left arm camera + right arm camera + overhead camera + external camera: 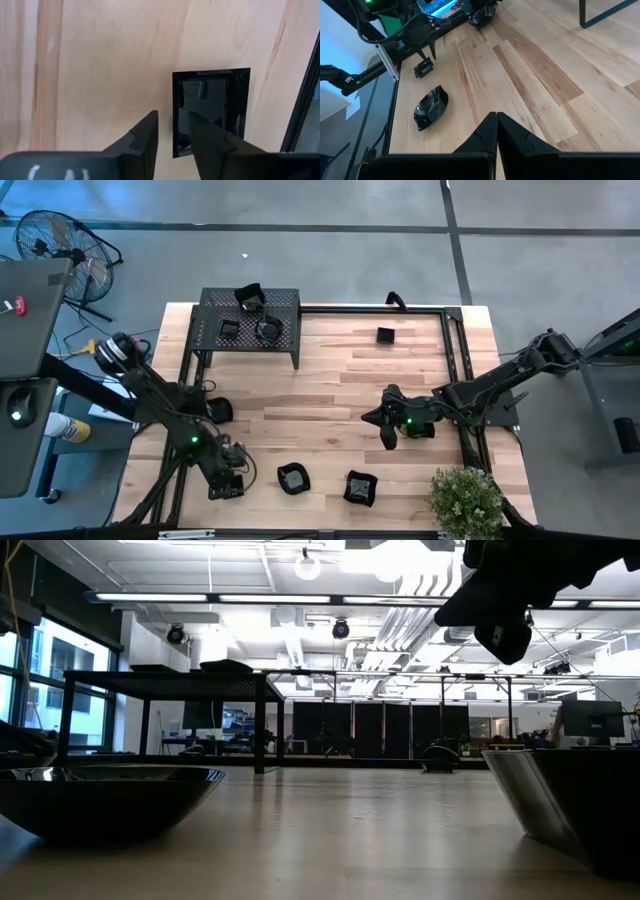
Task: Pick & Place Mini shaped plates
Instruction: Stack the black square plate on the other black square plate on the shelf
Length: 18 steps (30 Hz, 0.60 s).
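Observation:
A small black square mini plate (210, 110) lies flat on the wooden table near its front left corner (229, 486). My left gripper (172, 132) is open right above it, pointing down. One finger stands over the plate's inside and the other over bare wood, with the rim between them. Two more black plates (293, 478) (360, 488) lie along the near edge. Another square one (385, 335) sits at the far side. My right gripper (388, 435) hangs shut above mid-table, holding nothing. My left gripper comes from above, slanting down, its fingers (200, 132) on either side of the square plate's far rim. I cannot tell whether a finger touches that rim. The plate rests flat on the table.
A black perforated rack (250, 325) at the far left carries three dark plates. Another dark dish (218, 410) lies by the left arm. A potted plant (465, 500) stands at the near right corner. A black frame rail (455, 370) runs along the right side.

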{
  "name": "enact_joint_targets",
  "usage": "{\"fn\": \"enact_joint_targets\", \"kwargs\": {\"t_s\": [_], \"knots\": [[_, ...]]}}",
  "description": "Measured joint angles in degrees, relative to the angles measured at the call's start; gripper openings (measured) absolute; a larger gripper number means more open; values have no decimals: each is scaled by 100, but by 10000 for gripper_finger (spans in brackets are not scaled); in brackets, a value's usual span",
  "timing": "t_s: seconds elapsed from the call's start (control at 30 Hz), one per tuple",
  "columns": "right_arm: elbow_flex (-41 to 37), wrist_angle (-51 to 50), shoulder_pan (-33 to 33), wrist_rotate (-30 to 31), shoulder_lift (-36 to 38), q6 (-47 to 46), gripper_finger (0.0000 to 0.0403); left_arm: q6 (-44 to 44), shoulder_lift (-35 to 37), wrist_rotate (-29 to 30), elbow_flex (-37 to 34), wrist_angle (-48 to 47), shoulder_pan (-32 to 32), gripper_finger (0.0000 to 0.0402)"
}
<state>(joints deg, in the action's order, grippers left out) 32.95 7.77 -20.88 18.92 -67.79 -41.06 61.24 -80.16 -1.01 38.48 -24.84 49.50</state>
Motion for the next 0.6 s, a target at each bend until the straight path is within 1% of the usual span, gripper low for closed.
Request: {"fn": "enact_joint_targets", "kwargs": {"t_s": [0.13, 0.3, 0.33, 0.5, 0.6], "knots": [[0, 0, 0, 0, 0, 0, 3, -165, -156, -77, 0, 176, 0, 82], [0, 0, 0, 0, 0, 0, 3, -248, -148, -179, 0, 175, 0, 17], [0, 0, 0, 0, 0, 0, 3, -242, -118, -232, 0, 177, 0, 10], [0, 0, 0, 0, 0, 27, 3, 59, 174, -310, 2, 149, -2, 7], [0, 0, 0, 10, 0, 59, 3, 359, 593, -98, 2, 99, -41, 2]]}}
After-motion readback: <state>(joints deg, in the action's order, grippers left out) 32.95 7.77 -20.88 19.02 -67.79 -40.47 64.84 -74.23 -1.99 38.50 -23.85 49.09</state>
